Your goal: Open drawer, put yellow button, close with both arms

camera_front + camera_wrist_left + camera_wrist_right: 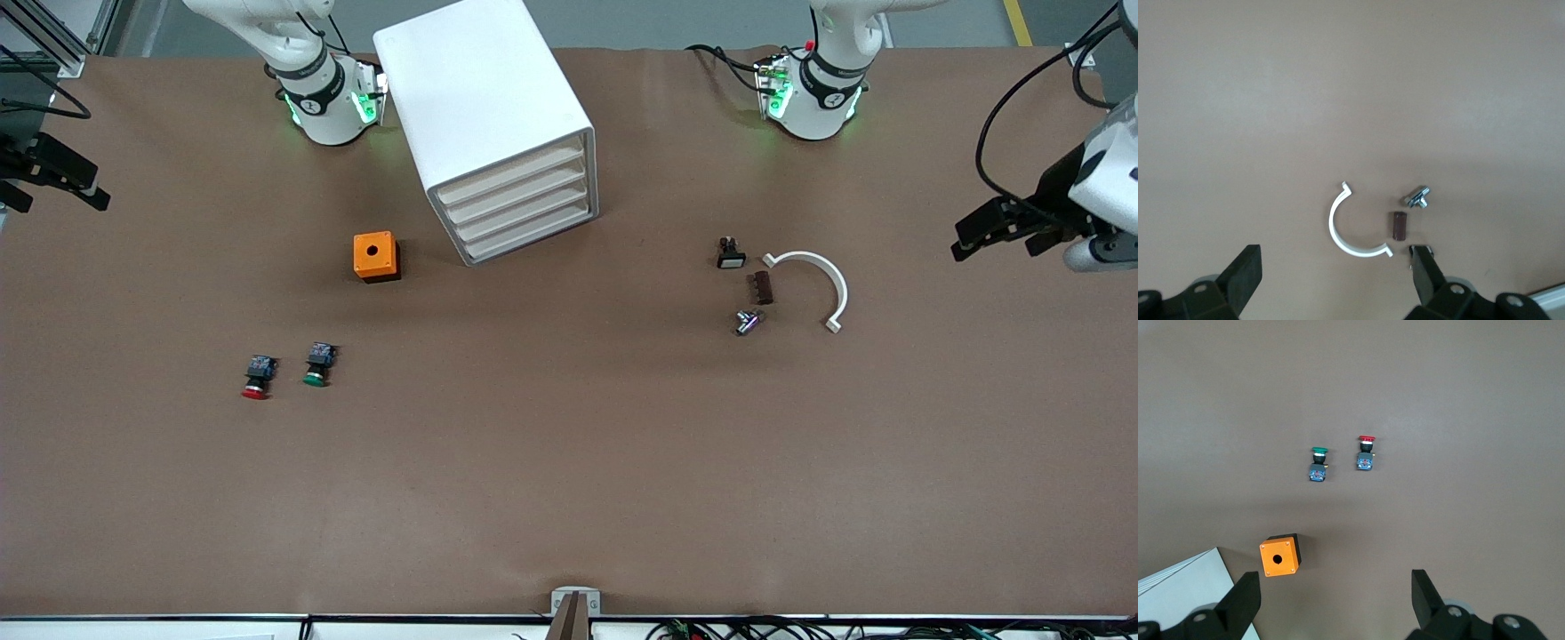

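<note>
Grippers (1000, 233) (53, 178) open; drawers (520, 209) seemingly closed.

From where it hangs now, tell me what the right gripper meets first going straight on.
Probably bare table. The right gripper is open; the orange box sits just off line, with the green button and red button farther out. Depth is unclear.
</note>
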Robot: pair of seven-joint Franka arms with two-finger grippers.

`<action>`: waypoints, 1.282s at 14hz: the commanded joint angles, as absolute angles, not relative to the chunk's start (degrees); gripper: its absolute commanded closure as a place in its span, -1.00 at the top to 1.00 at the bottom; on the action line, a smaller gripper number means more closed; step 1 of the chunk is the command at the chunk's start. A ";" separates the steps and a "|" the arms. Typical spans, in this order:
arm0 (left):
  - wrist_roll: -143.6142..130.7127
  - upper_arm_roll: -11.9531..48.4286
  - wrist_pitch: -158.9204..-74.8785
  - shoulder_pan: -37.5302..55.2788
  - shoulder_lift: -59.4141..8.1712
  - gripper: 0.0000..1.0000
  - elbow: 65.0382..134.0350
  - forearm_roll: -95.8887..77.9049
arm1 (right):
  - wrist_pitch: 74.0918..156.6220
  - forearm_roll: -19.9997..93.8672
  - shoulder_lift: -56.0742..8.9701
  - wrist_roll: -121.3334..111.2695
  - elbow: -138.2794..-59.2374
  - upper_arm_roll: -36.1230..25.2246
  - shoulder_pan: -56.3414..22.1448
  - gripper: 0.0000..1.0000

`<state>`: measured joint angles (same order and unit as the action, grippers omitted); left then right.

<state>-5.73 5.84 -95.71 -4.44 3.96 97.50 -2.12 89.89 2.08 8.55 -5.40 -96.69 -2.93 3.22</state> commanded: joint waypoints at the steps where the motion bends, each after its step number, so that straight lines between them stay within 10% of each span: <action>1: -4.48 6.06 -94.31 -5.19 4.75 1.00 95.90 -0.97 | 89.56 0.97 9.49 -6.50 -97.38 -2.55 3.87 1.00; 18: -5.10 6.50 -91.58 -4.92 1.93 1.00 93.25 -1.41 | 88.68 0.18 9.05 -6.42 -96.51 -2.55 4.04 1.00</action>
<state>-5.61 5.94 -93.39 -4.57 2.96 95.47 -2.04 88.99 0.85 8.55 -5.88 -96.67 -2.94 3.23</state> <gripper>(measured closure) 0.000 0.000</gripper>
